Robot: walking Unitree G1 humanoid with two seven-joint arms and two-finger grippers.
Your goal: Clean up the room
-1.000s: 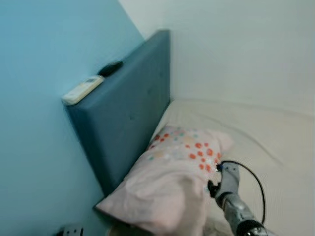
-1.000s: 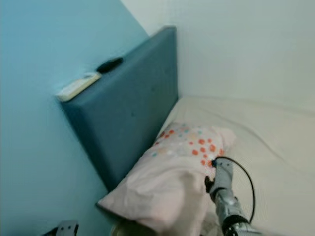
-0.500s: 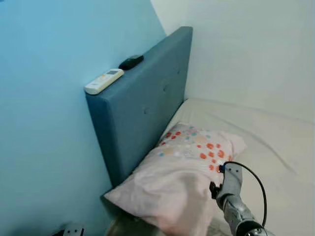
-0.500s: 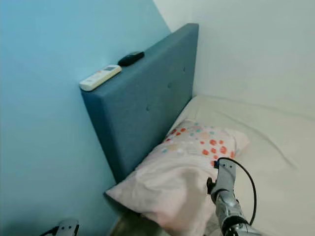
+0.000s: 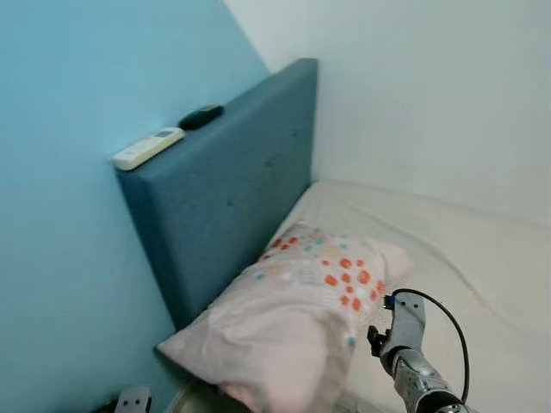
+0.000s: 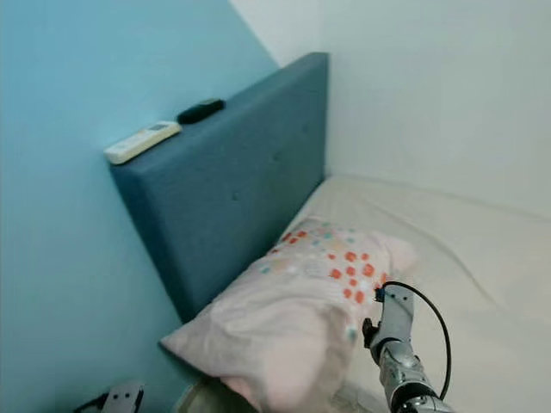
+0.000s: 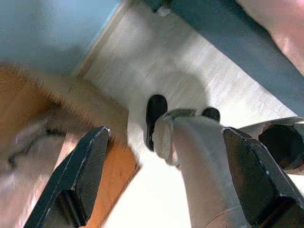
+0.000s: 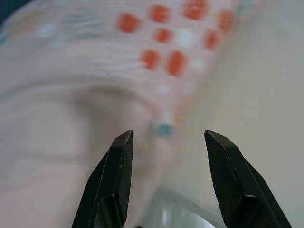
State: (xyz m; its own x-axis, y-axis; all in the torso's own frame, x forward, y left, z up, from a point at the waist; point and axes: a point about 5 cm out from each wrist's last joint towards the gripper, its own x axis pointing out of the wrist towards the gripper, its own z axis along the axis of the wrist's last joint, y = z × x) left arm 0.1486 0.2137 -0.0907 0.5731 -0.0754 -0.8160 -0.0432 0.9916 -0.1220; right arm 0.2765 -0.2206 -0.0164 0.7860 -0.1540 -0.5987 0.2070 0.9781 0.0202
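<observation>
Soft even daylight; wrist views motion-blurred

No text, label, brand or number can be read on anything here.

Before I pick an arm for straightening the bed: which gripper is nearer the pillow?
Right. The right gripper hovers open at the pillow's edge over the mattress; the left gripper hangs open over the floor beside the bed.
</observation>
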